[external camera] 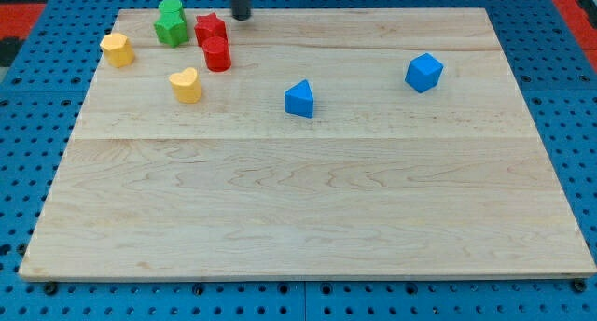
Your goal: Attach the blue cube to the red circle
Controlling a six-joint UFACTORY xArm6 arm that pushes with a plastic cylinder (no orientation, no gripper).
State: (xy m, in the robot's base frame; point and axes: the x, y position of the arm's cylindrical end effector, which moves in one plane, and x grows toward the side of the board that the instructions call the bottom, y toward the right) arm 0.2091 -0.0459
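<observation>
We take the red circle (pixel 217 54) as our landmark: it stands near the board's upper left, just below the red star (pixel 211 27). The blue cube (pixel 423 73) sits well apart to its right, beyond the blue triangle (pixel 299 99), so nothing is attached yet. My tip (pixel 242 17) rests just above and right of the circle, beside the star, far from the cube; we judge it must travel around behind the cube to push leftward. The rod is cut off at the view's top. There are no jaws here, only the rod's plain end.
</observation>
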